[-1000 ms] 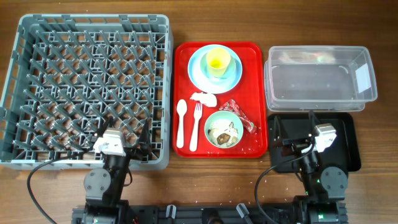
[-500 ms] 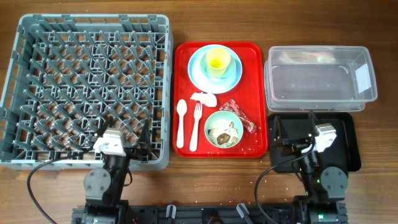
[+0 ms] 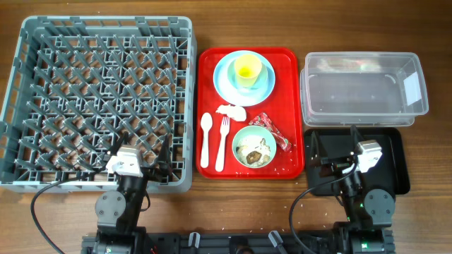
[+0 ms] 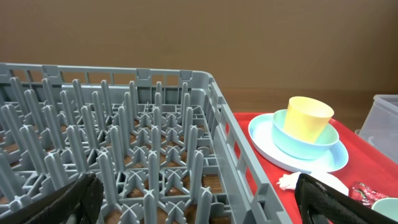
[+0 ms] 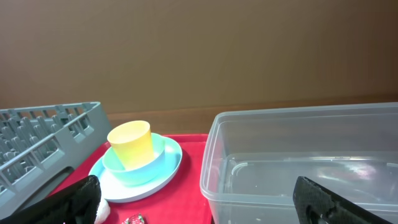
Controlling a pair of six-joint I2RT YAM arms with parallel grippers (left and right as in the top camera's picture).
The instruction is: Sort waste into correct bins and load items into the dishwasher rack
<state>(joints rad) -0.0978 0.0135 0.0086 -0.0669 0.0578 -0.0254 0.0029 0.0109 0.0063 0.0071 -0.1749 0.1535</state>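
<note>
left end effector (image 3: 139, 154) and right end effector (image 3: 334, 144) both wide open, empty. red wrapper (image 3: 272, 131) lies on the red tray (image 3: 208, 70), just beside the green bowl (image 3: 237, 142) — judged light, crinkly, slippery; pinch a raised fold from above.

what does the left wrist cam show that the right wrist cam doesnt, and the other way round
Only the left wrist view looks down among the upright pegs of the dishwasher rack. Only the right wrist view looks into the clear tub, where nothing is visible. Both show the yellow cup sitting in the light blue bowl on the light blue plate, all on the red tray, plus some of the rack's grey wall.
</note>
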